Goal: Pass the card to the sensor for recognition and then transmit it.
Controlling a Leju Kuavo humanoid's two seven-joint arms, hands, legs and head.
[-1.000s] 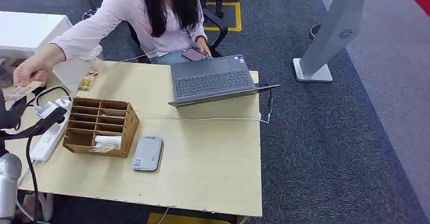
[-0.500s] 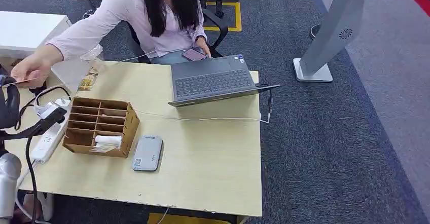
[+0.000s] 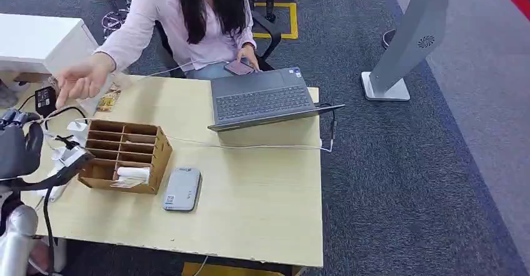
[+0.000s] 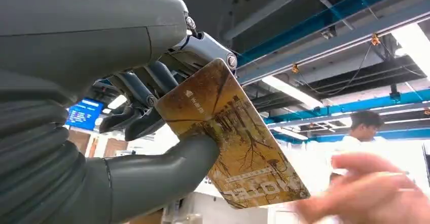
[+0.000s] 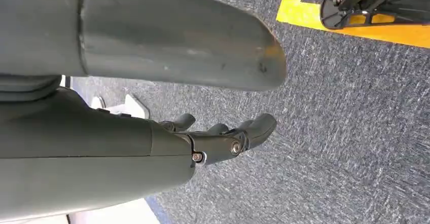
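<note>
Brown card (image 4: 230,143) is sitting pinched in the left robot hand (image 4: 167,117) at the counter's (image 3: 262,195) left edge, ready for the grey sensor (image 3: 182,189); right robot hand (image 5: 223,135) is hanging slack, holding nothing.

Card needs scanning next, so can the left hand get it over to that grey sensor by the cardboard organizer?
Probably yes: left hand grips the card; sensor lies uncovered, but the organizer stands between.

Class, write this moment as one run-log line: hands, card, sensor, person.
left hand: holds card | right hand: holds nothing | sensor: on table, untouched | person's hand: apart from card
</note>
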